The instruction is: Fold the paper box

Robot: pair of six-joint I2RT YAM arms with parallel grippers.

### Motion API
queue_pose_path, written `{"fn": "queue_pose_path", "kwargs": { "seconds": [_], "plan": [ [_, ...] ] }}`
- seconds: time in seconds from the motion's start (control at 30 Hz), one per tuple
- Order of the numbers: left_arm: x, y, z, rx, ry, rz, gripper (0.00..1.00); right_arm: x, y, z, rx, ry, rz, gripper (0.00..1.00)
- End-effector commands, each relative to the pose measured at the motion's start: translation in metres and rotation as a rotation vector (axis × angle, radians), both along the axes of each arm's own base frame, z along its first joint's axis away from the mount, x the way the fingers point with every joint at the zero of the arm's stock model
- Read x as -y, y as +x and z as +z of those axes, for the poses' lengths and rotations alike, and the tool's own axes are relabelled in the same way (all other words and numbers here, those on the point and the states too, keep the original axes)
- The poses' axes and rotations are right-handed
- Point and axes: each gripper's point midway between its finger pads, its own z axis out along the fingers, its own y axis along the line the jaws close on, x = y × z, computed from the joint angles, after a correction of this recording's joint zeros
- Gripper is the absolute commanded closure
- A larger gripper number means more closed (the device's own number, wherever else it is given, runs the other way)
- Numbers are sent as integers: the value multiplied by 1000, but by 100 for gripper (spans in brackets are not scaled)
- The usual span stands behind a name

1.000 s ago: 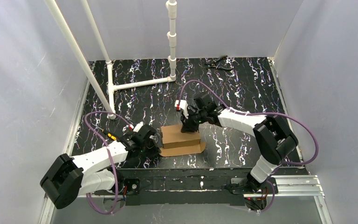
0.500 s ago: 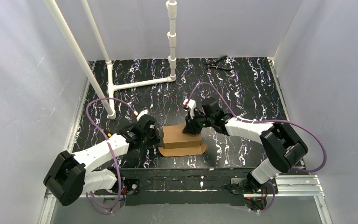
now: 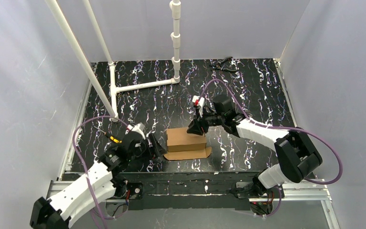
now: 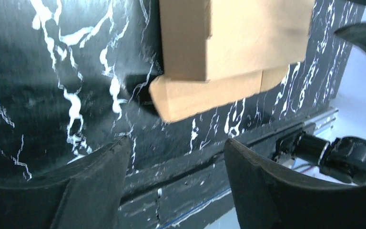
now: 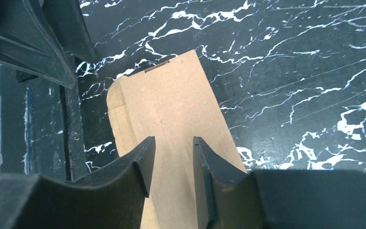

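Where the overhead view only sets the left tool [image 3: 156, 147] just beside the paper box's [image 3: 186, 140] left end, its wrist camera shows the jaws spread wide on nothing and a flat flap jutting from under the box, which sits on the tabletop [image 3: 248, 86] near the front edge. The right wrist view shows the right tool [image 5: 174, 140] narrowly parted, empty, above the box's top. A second ago both tools were closed tighter against the box; each has since opened and drawn off it, the left arm pulling back.

White links [image 3: 259, 131], black joints [image 3: 298, 155], black pincers [image 4: 176, 143], purple cables [image 3: 218, 80]
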Motion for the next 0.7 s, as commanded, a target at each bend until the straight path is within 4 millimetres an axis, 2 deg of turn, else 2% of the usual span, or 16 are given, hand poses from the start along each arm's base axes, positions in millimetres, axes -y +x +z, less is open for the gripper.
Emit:
{"fn": "queue_pose_path", "kwargs": {
  "seconds": [0.0, 0.1, 0.27, 0.67],
  "plan": [
    [0, -25, -15, -76, -114, 42, 36, -13, 0, 12, 39, 14, 69, 60],
    [4, -24, -27, -93, -152, 76, 45, -17, -1, 4, 47, -34, 104, 62],
    [12, -16, -38, -90, -129, 109, 59, -14, -19, -1, 62, -34, 223, 56],
    [14, 3, -52, -71, -45, 160, 73, -14, -20, -6, 57, -41, 227, 55]
  ]
}}
